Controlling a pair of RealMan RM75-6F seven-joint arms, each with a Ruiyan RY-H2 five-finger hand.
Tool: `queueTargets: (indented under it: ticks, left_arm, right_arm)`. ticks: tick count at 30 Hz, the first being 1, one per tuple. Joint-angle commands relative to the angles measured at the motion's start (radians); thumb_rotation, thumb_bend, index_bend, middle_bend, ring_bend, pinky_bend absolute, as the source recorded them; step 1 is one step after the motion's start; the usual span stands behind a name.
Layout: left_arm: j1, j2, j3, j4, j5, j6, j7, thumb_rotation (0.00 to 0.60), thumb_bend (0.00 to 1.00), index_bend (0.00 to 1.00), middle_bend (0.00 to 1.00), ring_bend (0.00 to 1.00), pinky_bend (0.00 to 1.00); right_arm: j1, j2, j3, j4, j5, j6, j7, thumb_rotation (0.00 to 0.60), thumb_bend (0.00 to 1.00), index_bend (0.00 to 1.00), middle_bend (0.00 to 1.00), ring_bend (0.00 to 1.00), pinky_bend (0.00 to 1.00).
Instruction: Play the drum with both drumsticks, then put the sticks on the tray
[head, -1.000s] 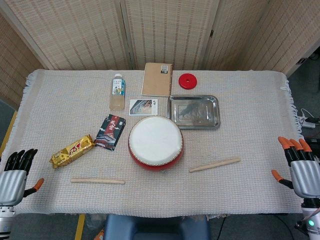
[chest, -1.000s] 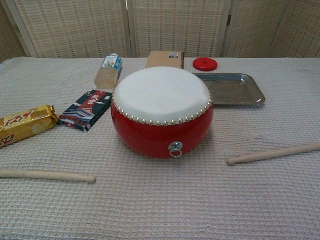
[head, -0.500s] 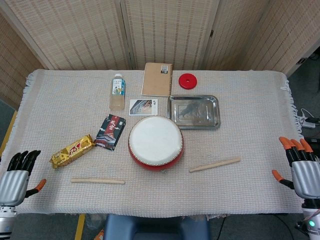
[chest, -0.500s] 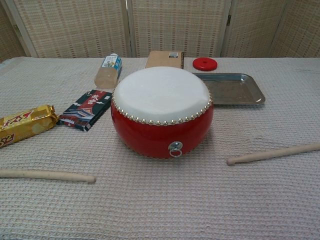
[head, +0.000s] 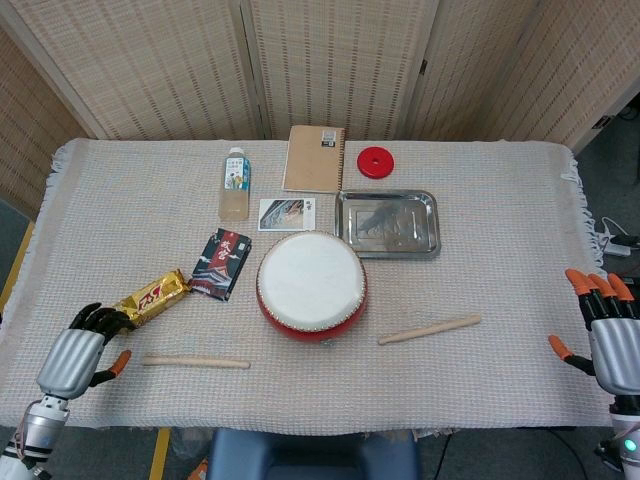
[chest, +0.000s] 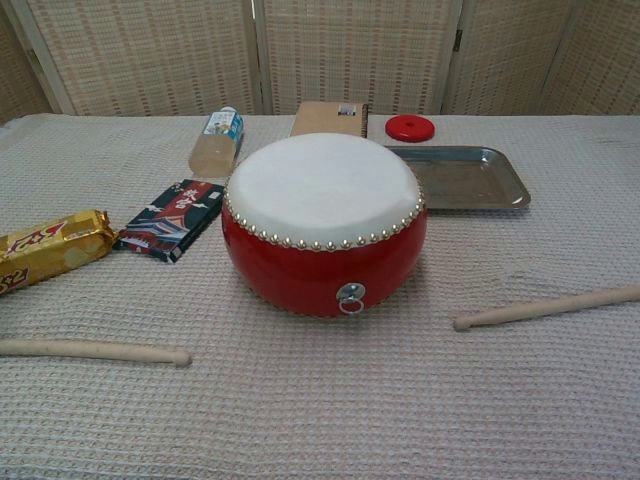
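While my left robot hand (head: 75, 355) sits over the table's (head: 500, 250) near-left corner, holding nothing, its dark fingers curl forward near the gold snack bar (head: 145, 300) and its orange-tipped thumb sticks out toward the left drumstick (head: 195, 361). That stick lies flat on the cloth just beside the thumb, at about seven o'clock from the drum. At ten o'clock from the drum lies a dark box, and further back a bottle (head: 235, 183) stands with a small card (head: 287, 214) to its right. The red drum (head: 311, 284) with its white skin sits mid-table (the chest view shows its ring handle facing me). At twelve o'clock from it lies a brown notebook (head: 315, 158), and a red disc (head: 375, 161) just right of that. The metal tray (head: 387, 223) rests at one o'clock from the drum, close behind it, with no stick in it. The right drumstick (head: 429, 329) lies slanted at four o'clock from the drum. My right robot hand (head: 607, 333) is off the table's right edge, fingers upright and spread, thumb out, holding nothing.
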Motion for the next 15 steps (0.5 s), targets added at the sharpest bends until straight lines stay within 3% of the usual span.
queueTargets:
  ticks: [1,8,15]
  left_arm:
    - [-0.040,-0.040,0.009,0.002,0.021,-0.050,-0.013,0.600,0.41,0.42,0.34,0.25,0.18]
    - [-0.068,-0.094,0.013,0.016,0.020,-0.090,-0.029,0.600,0.41,0.42,0.33,0.24,0.17]
    - [-0.119,-0.221,0.022,0.067,-0.026,-0.197,0.040,0.600,0.40,0.39,0.25,0.12,0.10]
  right_arm:
    - [0.004,0.002,0.001,-0.002,0.002,-0.006,0.000,0.600,0.13,0.00,0.12,0.00,0.07]
    - [0.009,0.001,0.001,-0.004,0.005,-0.018,0.002,0.600,0.13,0.00,0.12,0.00,0.07]
    - [0.016,-0.003,-0.003,0.000,0.010,-0.037,0.016,0.600,0.13,0.00,0.12,0.00,0.07]
